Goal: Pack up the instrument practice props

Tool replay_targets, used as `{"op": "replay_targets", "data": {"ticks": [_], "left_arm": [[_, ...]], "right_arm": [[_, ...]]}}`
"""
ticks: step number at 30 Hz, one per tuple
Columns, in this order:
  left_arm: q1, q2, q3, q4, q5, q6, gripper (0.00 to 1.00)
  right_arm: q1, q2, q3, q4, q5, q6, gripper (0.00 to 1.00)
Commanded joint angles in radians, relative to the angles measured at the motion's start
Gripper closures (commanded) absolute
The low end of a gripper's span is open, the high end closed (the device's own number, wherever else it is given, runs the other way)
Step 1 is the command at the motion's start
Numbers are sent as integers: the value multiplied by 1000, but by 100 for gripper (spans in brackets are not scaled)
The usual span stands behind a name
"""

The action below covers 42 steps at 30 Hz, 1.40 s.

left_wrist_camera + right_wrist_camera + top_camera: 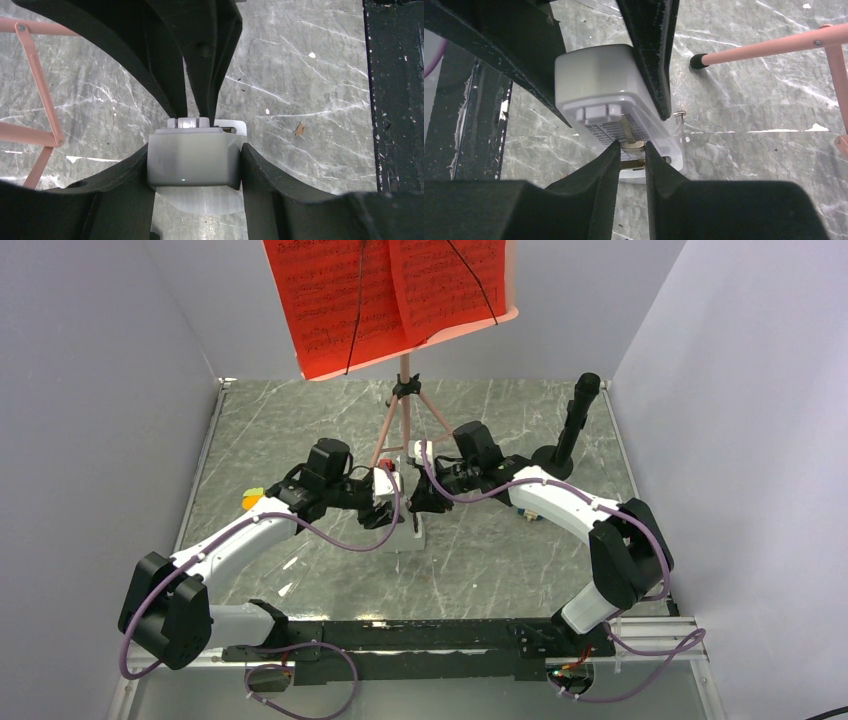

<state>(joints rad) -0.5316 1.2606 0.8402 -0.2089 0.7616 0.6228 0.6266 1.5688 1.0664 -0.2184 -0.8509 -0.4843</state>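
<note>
The pink music stand stands at the back centre on tripod legs, with red sheet-music pages on its desk. The small white metronome sits on the table in front of the legs. My left gripper is shut on the metronome's body from both sides. My right gripper is opening around the metronome's brass pendulum weight, at the front face of the body. In the top view the left gripper and the right gripper meet over it.
Pink stand legs run close by in the left wrist view and in the right wrist view. A black post on a round base stands at the back right. Small coloured toy blocks lie at the left. A black rail runs along the near edge.
</note>
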Motion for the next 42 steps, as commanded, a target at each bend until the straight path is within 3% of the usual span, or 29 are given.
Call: {"op": "replay_targets", "data": {"ticks": [1, 13, 16, 18, 28, 31, 37, 42], "left_arm": [[6, 17, -19, 53, -98, 21, 99], [7, 26, -23, 86, -112, -12, 99], [8, 23, -23, 84, -112, -6, 99], [8, 18, -20, 77, -118, -1, 89], [7, -52, 9, 44, -125, -36, 2], [7, -70, 18, 13, -139, -35, 1], [7, -85, 25, -43, -222, -58, 1], [23, -126, 57, -186, -267, -34, 1]], "right_arm": [[16, -21, 40, 4, -77, -61, 71], [18, -54, 26, -60, -83, -147, 74], [16, -54, 12, -41, -72, -124, 70], [15, -60, 1, -31, -59, -108, 66], [-39, -128, -22, -42, 24, -49, 27], [-68, -142, -18, -52, 23, -28, 2], [-97, -160, -14, -87, 26, -31, 0], [-107, -165, 68, -258, 13, -129, 0]]}}
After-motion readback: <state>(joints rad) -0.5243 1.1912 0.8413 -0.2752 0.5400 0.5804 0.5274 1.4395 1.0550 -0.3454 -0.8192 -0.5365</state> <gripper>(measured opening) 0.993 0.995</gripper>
